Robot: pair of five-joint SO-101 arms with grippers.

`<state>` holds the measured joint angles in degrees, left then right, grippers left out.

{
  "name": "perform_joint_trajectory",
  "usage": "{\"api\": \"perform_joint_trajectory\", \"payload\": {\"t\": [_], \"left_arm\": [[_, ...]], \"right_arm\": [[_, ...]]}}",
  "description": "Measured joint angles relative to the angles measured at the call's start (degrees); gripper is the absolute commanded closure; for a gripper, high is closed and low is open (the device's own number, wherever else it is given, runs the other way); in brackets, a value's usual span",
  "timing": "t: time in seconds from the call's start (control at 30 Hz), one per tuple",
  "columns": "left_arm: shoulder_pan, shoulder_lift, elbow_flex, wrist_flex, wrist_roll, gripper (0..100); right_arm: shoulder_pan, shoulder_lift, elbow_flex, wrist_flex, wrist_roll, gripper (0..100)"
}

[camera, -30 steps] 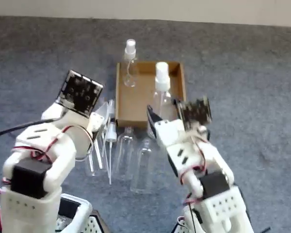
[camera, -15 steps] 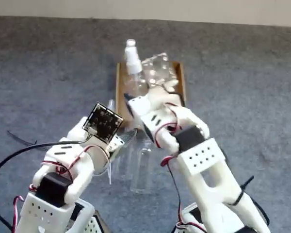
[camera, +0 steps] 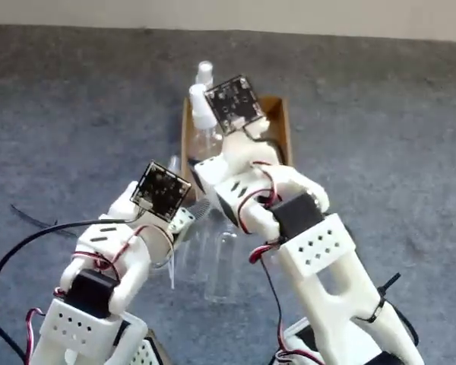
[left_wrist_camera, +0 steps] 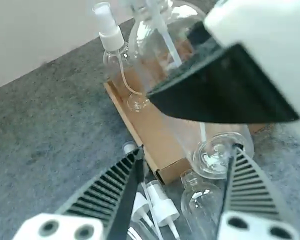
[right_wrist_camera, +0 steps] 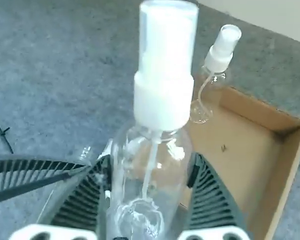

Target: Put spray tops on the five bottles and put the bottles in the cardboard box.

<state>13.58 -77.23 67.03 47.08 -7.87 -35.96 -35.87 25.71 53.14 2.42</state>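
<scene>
Two of the five bottles wear spray tops. One capped bottle (right_wrist_camera: 213,75) stands in the far corner of the cardboard box (right_wrist_camera: 270,150). The other, the held spray bottle (right_wrist_camera: 152,145), is over the near end of the box. Whether its base touches the box floor I cannot tell.

The held bottle is clear, thin-walled plastic and looks empty, so it is probably very light, smooth and a little slippery. A hard squeeze would likely dent it. With the white spray top and dip tube fitted it is top-heavy for its weight and could tip when set down. The round body below the shoulder is the sensible place to take hold, not the top, which might twist or pull off.

The right gripper (right_wrist_camera: 150,185) has its jaws closed around that body, one ribbed finger on each side, with the spray top rising free above them.

The left gripper (left_wrist_camera: 185,155) is spread wide and holds nothing. It hangs just outside the near corner of the box, above the loose spray tops (left_wrist_camera: 160,207) and an uncapped bottle (left_wrist_camera: 200,200) lying on the grey tabletop (camera: 380,91). At least two uncapped bottles (camera: 224,262) lie just in front of the box.
</scene>
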Motion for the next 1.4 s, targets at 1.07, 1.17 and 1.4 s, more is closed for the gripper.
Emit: {"api": "perform_joint_trajectory", "payload": {"t": [1.07,1.17,1.4], "left_arm": [[-7.65,-0.53,8.00,-4.22,-0.09,76],[-7.65,-0.53,8.09,-4.66,-0.09,76],[-7.65,-0.53,8.09,-4.92,-0.09,76]], "right_arm": [[16.18,36.57,0.00,-47.47,3.52,99.5],[16.44,39.21,0.00,-50.20,5.36,99.5],[16.97,43.16,0.00,-55.03,6.07,99.5]]}}
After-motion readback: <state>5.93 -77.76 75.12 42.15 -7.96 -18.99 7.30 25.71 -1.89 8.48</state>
